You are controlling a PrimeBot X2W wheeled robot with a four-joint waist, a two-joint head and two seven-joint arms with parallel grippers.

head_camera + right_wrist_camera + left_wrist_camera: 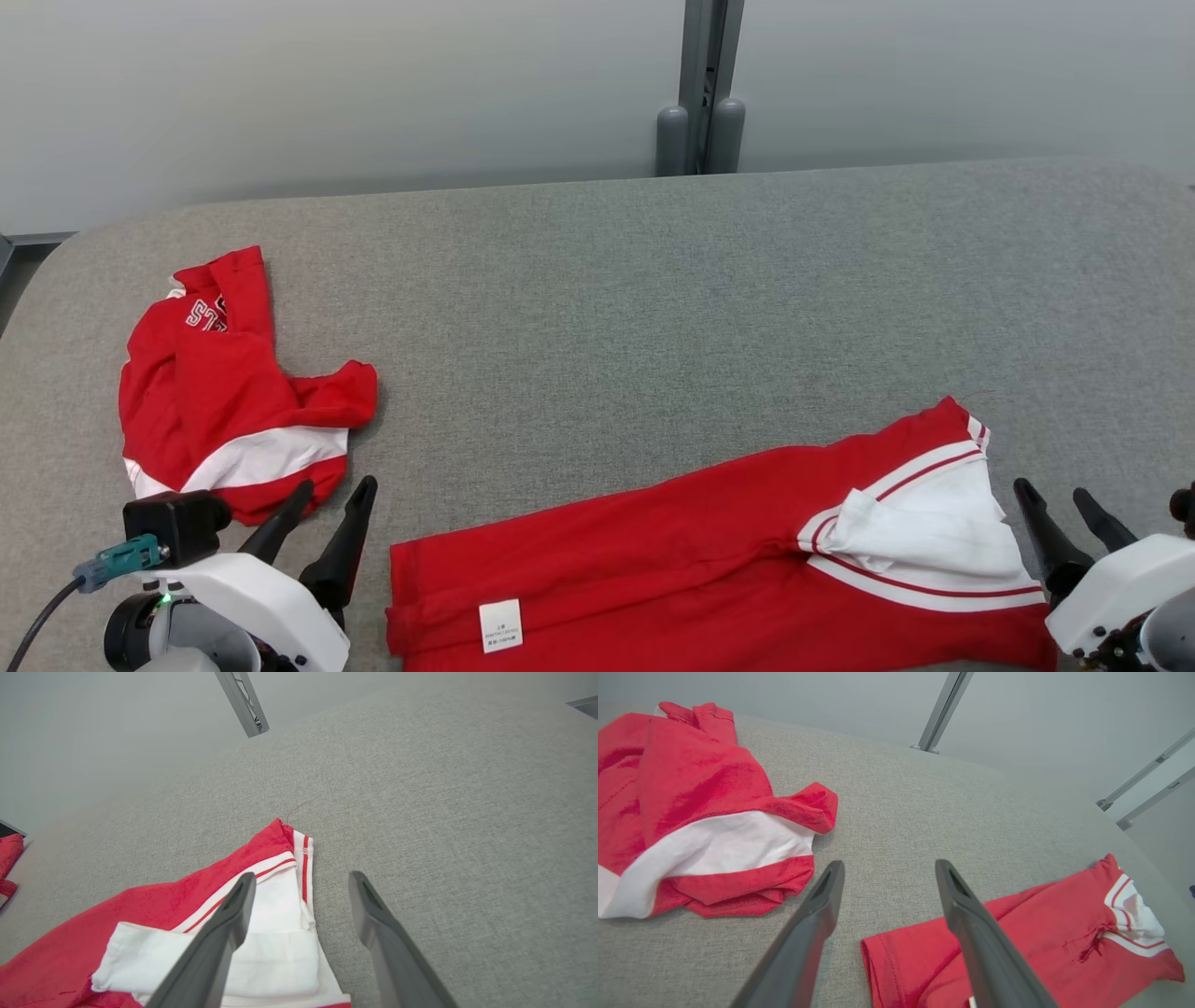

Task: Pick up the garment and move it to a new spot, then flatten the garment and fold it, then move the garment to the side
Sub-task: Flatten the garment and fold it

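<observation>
The left hand (338, 483) is spread, its two dark fingers well apart with nothing pinched and bare grey surface (597, 299) showing between them. Just to its right lies the hemmed end of the folded red garment (653, 560), a long band with a small white label (500, 624) near that end. Ahead and to the left of this hand, close to its left finger, sits a crumpled red and white garment (224, 392) with white lettering at its far edge. The right hand (1052, 488) is also spread and empty. The folded red garment's white, red-striped end lies just to its left, and bare surface lies to its right. Beyond both hands a grey post (702, 84) stands at the surface's far edge.
</observation>
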